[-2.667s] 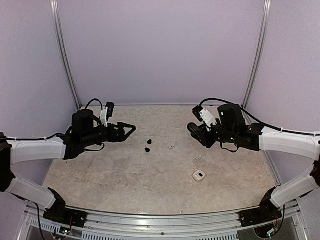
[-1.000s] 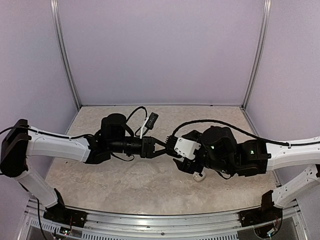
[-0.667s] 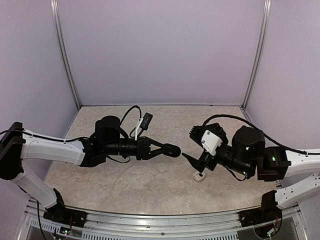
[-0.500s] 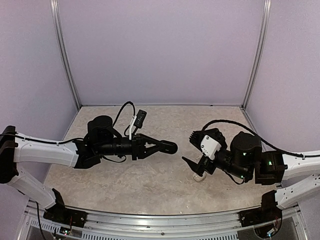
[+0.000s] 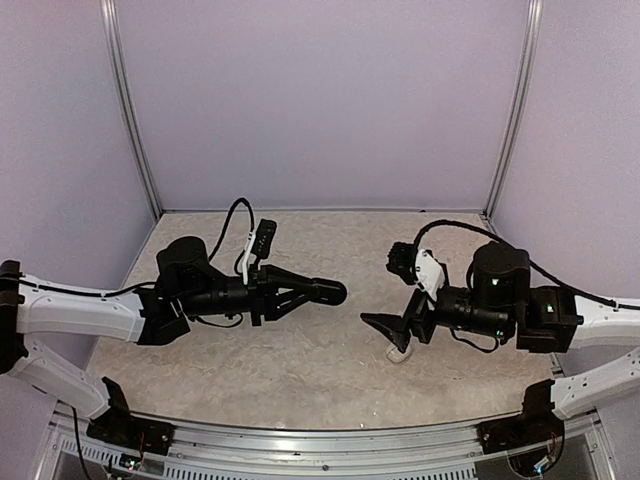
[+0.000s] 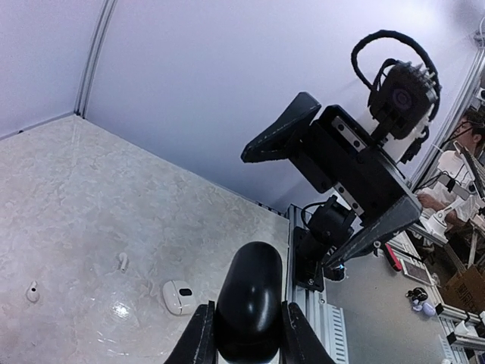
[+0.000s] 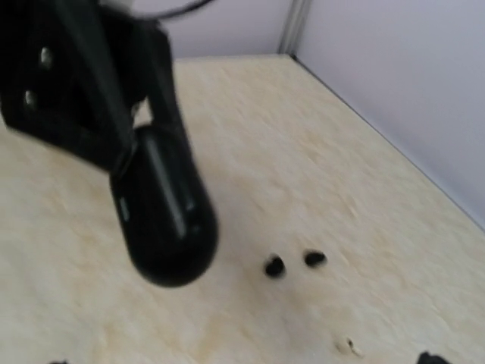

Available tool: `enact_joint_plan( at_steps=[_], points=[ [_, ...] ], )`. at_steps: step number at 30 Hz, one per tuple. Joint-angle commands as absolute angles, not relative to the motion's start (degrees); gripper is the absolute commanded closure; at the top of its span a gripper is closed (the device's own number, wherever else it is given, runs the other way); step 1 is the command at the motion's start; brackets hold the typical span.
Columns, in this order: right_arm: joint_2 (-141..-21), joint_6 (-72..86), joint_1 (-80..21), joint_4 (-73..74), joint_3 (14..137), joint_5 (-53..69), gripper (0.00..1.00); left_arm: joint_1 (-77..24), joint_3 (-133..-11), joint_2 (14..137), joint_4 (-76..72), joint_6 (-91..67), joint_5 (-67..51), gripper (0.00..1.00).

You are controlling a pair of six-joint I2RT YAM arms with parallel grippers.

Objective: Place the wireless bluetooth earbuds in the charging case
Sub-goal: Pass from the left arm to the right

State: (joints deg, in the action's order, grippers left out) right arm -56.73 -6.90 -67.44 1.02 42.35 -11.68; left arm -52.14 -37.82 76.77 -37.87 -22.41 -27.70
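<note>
The left gripper point(image 5: 312, 291) is shut narrowly on the rear end of a glossy black oval pod point(image 5: 330, 292), which I take to be the charging case. It holds the pod in the air over the middle of the beige speckled worktop point(image 5: 300, 370). The pod's long axis runs in line with the fingers and points toward the right arm. The right gripper point(image 6: 288, 208) stands wide and empty, high over the right half of the worktop, facing the pod across a gap.

The two tiny black rounded earbuds point(image 7: 274, 266) lie loose on the worktop and show only in the right wrist view. They sit side by side, near each other but apart, beyond and below the pod's rounded tip and to its right in that picture. From the right gripper they therefore lie ahead and downward, past the pod. The left gripper looks nearer to them but is occupied, so the free right one seems the likelier to fetch them.

The top view shows no earbuds; they are probably hidden under the left gripper and the pod. The right wrist picture is blurred, so how each bud is turned cannot be told. No raised lid shows on the pod. A small white rounded case point(image 5: 397, 352) lies under the right gripper, partly covered by it, with two small white bits point(image 6: 123, 262) near it
</note>
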Motion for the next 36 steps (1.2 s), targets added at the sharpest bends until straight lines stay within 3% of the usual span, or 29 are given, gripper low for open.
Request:
enact_joint_plan(
  at_steps=[1,5,15,29,36],
  points=[
    [-51.93,-1.17,-61.25,-2.55,40.59,4.53,0.01,-52.08,-35.65,73.93,-44.65,-19.94,-29.14,1.0],
    [-52.39,4.08,-56.27,-6.28,39.68,14.77,0.02,-52.35,-34.89,72.75,-45.63,-18.78,-29.38,1.0],
    [-59.67,11.23,-54.77,-18.82,38.78,28.35,0.1,-54.36,-32.53,70.0,-51.08,-15.55,-29.3,1.0],
    [-69.35,18.63,-54.97,-33.03,40.72,36.63,0.38,-57.75,-31.4,70.2,-55.93,-13.17,-26.1,1.0],
    [-72.27,19.13,-56.99,-36.04,42.0,36.39,0.46,-58.78,-31.2,73.06,-61.94,-15.08,-23.79,1.0]
  ],
)
